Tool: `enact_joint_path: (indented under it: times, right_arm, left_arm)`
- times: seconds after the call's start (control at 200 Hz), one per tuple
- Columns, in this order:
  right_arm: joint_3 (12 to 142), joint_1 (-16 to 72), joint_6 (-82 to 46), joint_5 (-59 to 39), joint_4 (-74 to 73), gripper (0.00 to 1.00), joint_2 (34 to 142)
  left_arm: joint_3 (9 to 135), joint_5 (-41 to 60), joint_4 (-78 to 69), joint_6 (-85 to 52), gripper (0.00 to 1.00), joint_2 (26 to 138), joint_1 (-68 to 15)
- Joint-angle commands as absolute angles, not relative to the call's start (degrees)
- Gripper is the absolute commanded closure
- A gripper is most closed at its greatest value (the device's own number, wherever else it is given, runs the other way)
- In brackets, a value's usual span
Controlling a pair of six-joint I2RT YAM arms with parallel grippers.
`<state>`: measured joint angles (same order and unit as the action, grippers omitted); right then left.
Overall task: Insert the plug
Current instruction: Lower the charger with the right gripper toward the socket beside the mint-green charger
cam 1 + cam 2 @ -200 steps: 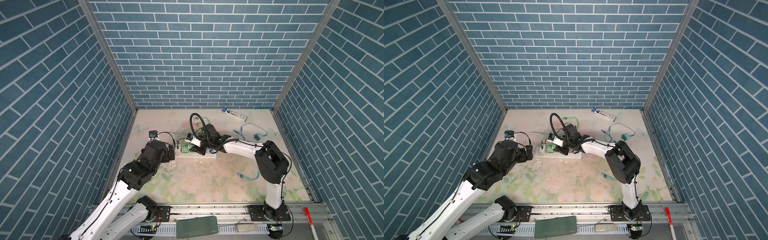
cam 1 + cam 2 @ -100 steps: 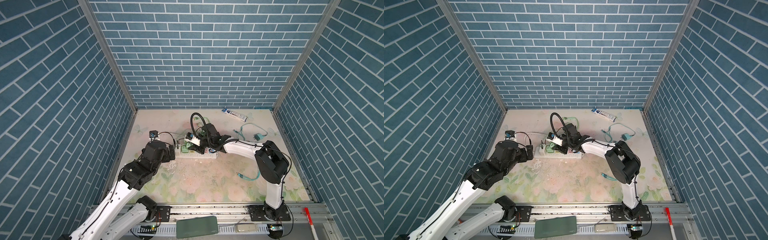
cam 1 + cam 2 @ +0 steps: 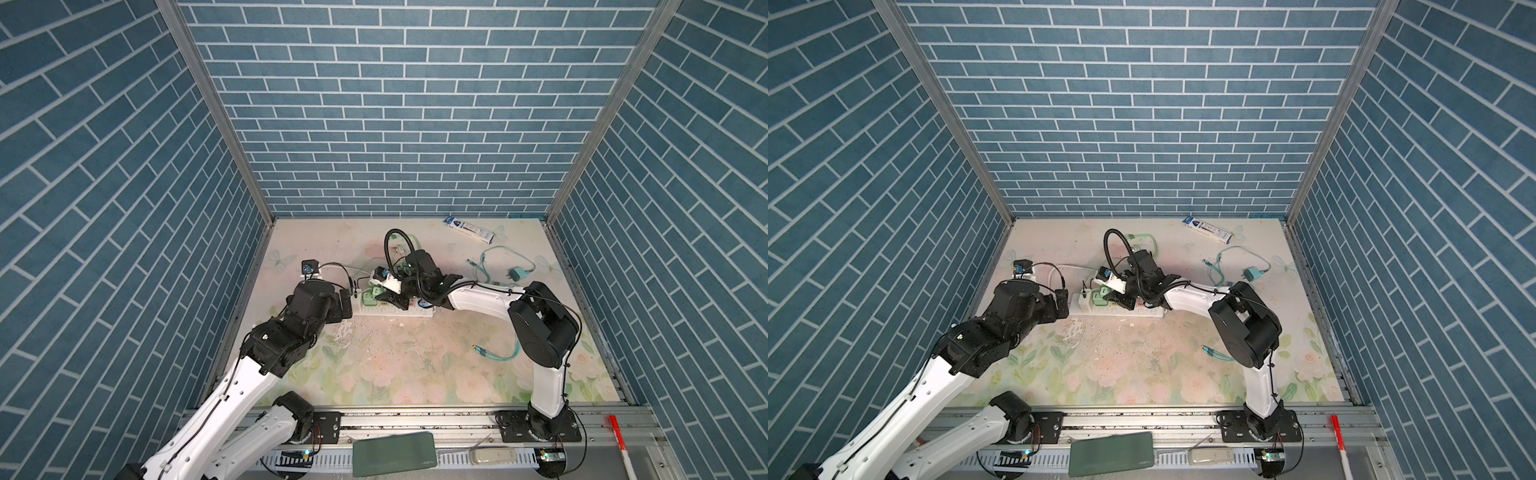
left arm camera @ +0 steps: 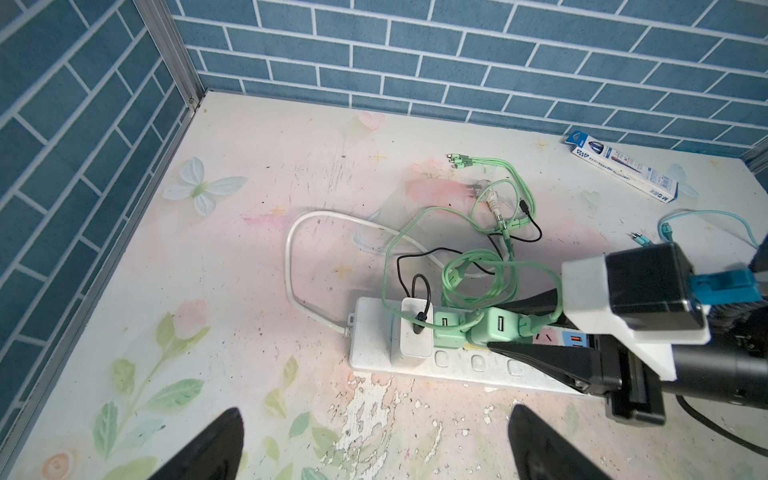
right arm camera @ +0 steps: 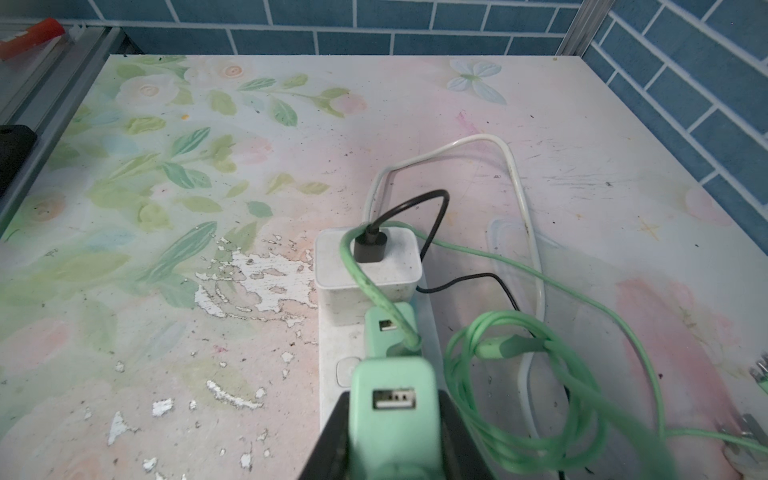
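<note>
Almost nothing has changed over the last second. In both top views my right arm sits where it was, bent low over the power strip [image 3: 411, 313], and the left arm has not budged either. I read that as the slow part of the job, lining up or pressing rather than travelling.

My right pincer [image 4: 496, 327] is clamped tight on the green plug [image 4: 498, 332], one finger on each flank. The right wrist view shows the same grip, with the plug filling the space between the fingers and its USB port facing the camera. The plug sits over the strip, just beside a second green charger [image 4: 446, 332] that is already in, with a white charger [image 4: 411, 332] beyond that at the strip's end. The plug looks tilted and a little higher than its neighbour, so I judge it not fully seated. Its prongs are hidden, and I cannot tell whether they have entered the holes.

My left pincer [image 4: 374, 440] is spread wide and holds nothing, hovering over the counter [image 4: 249, 249] short of the strip. If the plug needs a push the strip may slide, and the left side is placed to brace it. The looped green cable [image 5: 519, 395] lies close by and could snag.
</note>
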<state>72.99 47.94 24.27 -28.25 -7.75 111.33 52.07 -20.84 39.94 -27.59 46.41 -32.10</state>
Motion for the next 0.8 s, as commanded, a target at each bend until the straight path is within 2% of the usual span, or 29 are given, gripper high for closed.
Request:
enact_joint_path:
  times: [0.0, 0.4, 0.795]
  right_arm:
    - [70.6, 47.8, 23.9, -29.1, -7.2, 1.0, 110.0]
    - [68.3, 47.0, 23.2, -29.3, -7.9, 1.0, 107.2]
    - [70.8, 46.3, 22.9, -30.8, -6.9, 1.0, 109.8]
  left_arm:
    - [51.4, -20.7, 39.2, -27.1, 0.0, 46.5, -31.7]
    - [50.8, -20.3, 38.2, -27.2, 0.01, 47.0, -31.6]
    - [50.6, -20.7, 39.0, -27.3, 0.0, 46.5, -31.6]
